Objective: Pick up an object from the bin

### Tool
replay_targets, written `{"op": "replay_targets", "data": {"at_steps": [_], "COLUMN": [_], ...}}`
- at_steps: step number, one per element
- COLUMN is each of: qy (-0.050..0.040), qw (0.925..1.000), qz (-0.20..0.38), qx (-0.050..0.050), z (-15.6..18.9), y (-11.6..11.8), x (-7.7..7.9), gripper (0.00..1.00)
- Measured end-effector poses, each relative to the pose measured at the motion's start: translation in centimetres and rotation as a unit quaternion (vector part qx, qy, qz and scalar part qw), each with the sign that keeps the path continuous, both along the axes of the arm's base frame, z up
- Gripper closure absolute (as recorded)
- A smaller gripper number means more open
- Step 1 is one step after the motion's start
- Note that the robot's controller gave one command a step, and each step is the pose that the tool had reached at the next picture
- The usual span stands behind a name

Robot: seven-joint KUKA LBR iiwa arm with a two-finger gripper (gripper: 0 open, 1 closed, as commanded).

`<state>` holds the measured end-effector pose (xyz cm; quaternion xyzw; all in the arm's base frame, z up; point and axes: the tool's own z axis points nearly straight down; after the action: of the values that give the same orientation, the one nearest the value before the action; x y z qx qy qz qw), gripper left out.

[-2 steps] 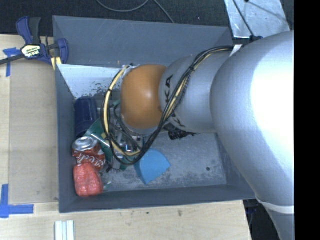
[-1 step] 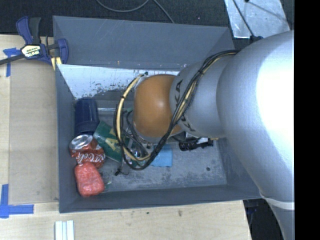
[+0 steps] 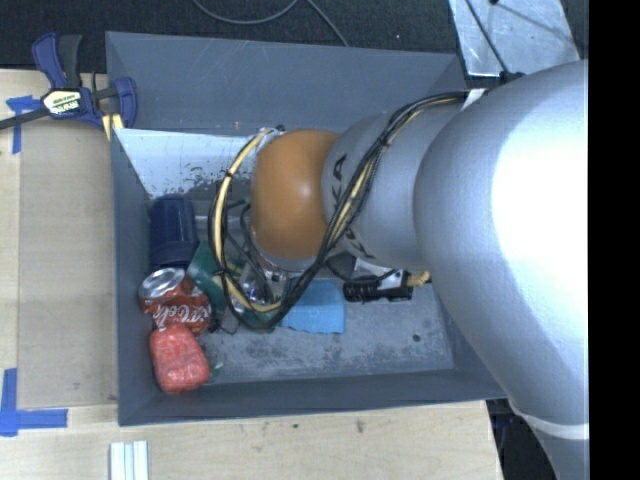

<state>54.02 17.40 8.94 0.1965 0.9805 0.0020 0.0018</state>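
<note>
Six loose things lie in the bin, most of them crowded about a crushed red can at its left side. Behind the can stands a dark blue cup. In front of it lies a red lump, and just right of it a green piece. Farther right is a blue sponge, and beyond that a black tool. The crowding is probably due to the bin's sloping walls, which let things slide to the floor and gather there.

The arm enters from the right of the can and bends steeply down. Its orange cover is uppermost, with yellow-and-black cables looped round it. The hand hangs low, near the floor, between the green piece and the sponge, just right of the can. Cables and cover hide its working end, so I cannot tell whether it is wide, narrow or holding anything. By position, the green piece or the sponge's near edge seems the likeliest thing to be picked; both lie on the floor.
</note>
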Motion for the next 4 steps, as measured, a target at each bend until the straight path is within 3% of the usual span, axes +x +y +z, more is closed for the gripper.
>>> {"op": "replay_targets", "data": {"at_steps": [1, 3, 4], "qy": [-0.0083, -0.0070, -0.0033], "qw": [0.9994, 0.9995, 0.9995], "qz": [0.032, 0.032, 0.032], "qx": [0.001, 0.001, 0.000], "z": [-1.4, -1.0, 0.8], "y": [-5.6, -5.6, -5.7], "x": [-1.9, -2.0, -2.2], "gripper": [1.00, 1.00, 1.00]}}
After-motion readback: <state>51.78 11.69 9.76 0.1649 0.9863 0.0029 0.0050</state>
